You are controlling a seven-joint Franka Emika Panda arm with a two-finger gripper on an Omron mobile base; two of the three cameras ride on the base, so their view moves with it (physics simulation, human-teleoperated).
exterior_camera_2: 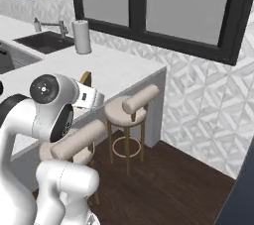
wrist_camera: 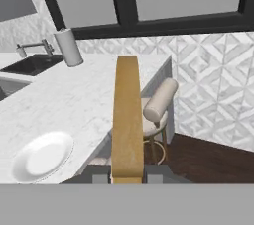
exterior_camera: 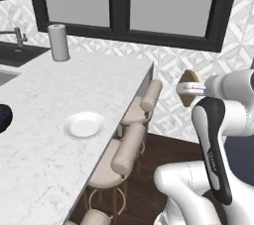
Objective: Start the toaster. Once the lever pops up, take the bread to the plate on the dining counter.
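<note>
My gripper (exterior_camera: 190, 88) is shut on the bread (exterior_camera: 188, 87), a tan-brown slice held upright in the air, right of the dining counter (exterior_camera: 44, 95) and above the stools. In the hand view the bread (wrist_camera: 127, 115) stands edge-on between the fingers, rising up the middle of the picture. The white plate (exterior_camera: 84, 125) lies on the counter near its right edge, left of and below the gripper; it also lies at lower left in the hand view, plate (wrist_camera: 42, 157). From the right base, the bread (exterior_camera_2: 86, 78) peeks above the hand. The toaster is out of view.
A paper towel roll (exterior_camera: 59, 42) stands at the counter's far end beside a dark sink (exterior_camera_2: 42, 40) with a faucet. Cushioned stools (exterior_camera: 129, 147) line the counter's right side over dark wood floor. A dark blue bowl (exterior_camera: 4, 117) sits at the left edge.
</note>
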